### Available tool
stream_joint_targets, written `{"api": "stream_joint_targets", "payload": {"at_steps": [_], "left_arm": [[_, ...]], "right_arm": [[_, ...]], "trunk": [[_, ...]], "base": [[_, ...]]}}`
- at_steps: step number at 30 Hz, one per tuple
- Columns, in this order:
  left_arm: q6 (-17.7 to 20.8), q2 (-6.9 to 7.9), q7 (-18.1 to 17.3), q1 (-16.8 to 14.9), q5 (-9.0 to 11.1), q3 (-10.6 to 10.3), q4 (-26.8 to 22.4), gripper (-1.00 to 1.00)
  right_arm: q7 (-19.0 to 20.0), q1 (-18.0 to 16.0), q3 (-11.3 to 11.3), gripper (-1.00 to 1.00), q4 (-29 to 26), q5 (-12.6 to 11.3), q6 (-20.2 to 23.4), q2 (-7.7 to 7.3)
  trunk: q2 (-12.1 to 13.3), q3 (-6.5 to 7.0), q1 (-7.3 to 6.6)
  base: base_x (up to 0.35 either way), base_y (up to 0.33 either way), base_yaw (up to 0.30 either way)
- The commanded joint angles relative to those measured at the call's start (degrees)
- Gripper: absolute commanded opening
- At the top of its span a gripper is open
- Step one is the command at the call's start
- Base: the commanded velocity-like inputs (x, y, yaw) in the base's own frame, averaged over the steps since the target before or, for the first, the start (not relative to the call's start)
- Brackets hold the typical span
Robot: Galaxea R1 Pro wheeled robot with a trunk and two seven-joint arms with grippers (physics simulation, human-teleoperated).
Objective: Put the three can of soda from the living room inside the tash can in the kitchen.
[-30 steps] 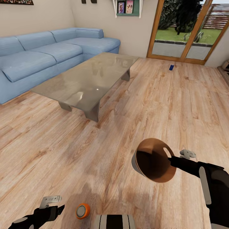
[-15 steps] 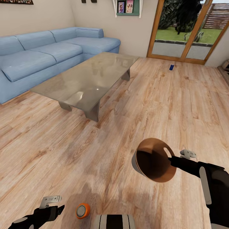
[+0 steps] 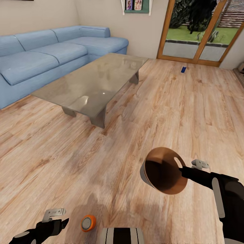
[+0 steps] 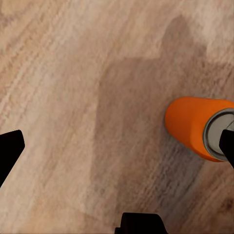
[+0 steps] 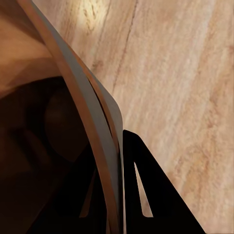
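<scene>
While the right end effector (image 3: 181,169) stays out of it, clenched on the rim of the tash can (image 3: 164,170), the orange can of soda (image 3: 88,223) stands upright on the floor (image 3: 101,159) just beside the released left end effector (image 3: 56,217), toward the robot's middle. Its long axis is vertical, grey top up. A dark blue can (image 3: 183,69), probably lying down, sits far off near the glass door (image 3: 195,30).

text: none legible | orange soda can (image 3: 88,223): plain body and grey top, no brand readable | blue can (image 3: 183,69): too small to read | wall shelf pictures (image 3: 133,4): blurred, no lettering readable
</scene>
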Motion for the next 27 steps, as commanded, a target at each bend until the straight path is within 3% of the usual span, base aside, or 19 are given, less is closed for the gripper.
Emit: {"api": "stream_joint_targets", "payload": {"at_steps": [1,27], "left_arm": [[0.0,0.00,0.0,0.0,0.0,0.0,0.0,1.00],[0.2,-0.01,0.1,0.0,-0.1,0.0,0.0,1.00]], "right_arm": [[0.2,0.0,0.0,-1.00,0.0,-1.9,0.3,0.00],[-0.4,-0.1,0.3,-1.00,-0.1,-1.7,0.3,0.01]], "trunk": [[0.0,-0.09,-0.01],[0.0,-2.56,-0.01]], "base": [[0.000,0.000,0.000],[0.000,0.000,0.000]]}}
